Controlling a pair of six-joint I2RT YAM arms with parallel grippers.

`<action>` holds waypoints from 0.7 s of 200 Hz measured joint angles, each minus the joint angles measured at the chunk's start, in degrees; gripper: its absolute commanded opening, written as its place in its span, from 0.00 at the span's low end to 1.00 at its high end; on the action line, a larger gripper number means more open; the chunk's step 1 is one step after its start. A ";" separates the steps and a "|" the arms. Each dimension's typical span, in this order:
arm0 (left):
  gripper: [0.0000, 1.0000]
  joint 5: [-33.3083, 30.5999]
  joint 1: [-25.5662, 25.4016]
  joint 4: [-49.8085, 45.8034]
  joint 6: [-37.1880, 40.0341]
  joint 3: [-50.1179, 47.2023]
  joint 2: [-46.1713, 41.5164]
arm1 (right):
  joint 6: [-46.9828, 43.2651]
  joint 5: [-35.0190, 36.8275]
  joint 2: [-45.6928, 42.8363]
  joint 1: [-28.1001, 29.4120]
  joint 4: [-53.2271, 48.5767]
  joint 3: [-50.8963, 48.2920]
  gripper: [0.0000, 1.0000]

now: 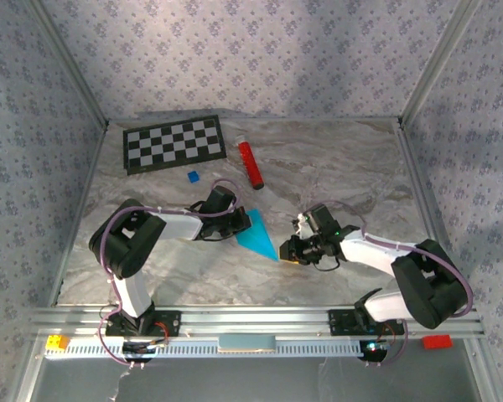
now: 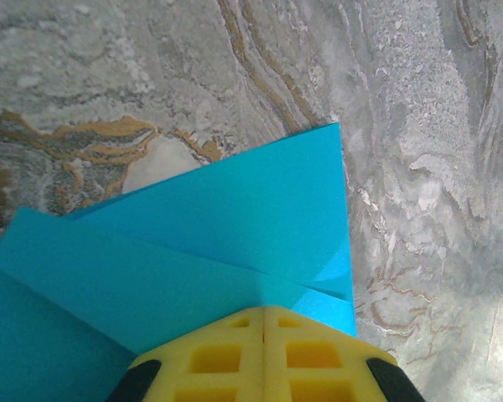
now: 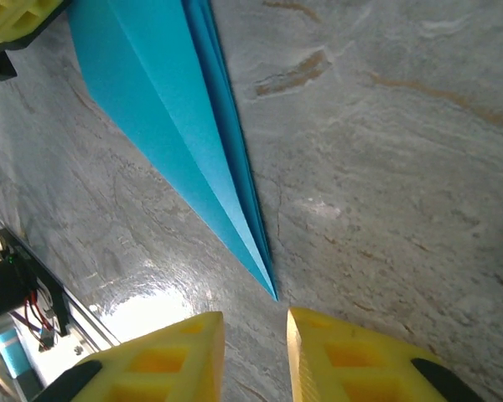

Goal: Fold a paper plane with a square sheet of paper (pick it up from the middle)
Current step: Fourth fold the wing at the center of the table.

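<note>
I see the paper plane (image 1: 258, 234) lying on the table (image 1: 344, 167) between the two arms, with its sharp tip pointing toward the right arm. My left pincer (image 2: 264, 316) is pinched tight on the plane's wide tail end. My right pincer (image 3: 254, 327) sits just off the tip, its fingers narrowly parted and holding nothing.

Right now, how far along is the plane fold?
Done: the paper plane already lies as a slim pointed dart on the table. In hand: the left gripper is shut on its wide end; the right gripper is open just off the tip. Left: perhaps final creasing and release.
</note>
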 measured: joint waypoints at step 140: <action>0.00 0.22 0.11 -0.17 -0.20 0.15 0.09 | 7.93 -1.62 2.93 0.33 1.95 0.00 0.25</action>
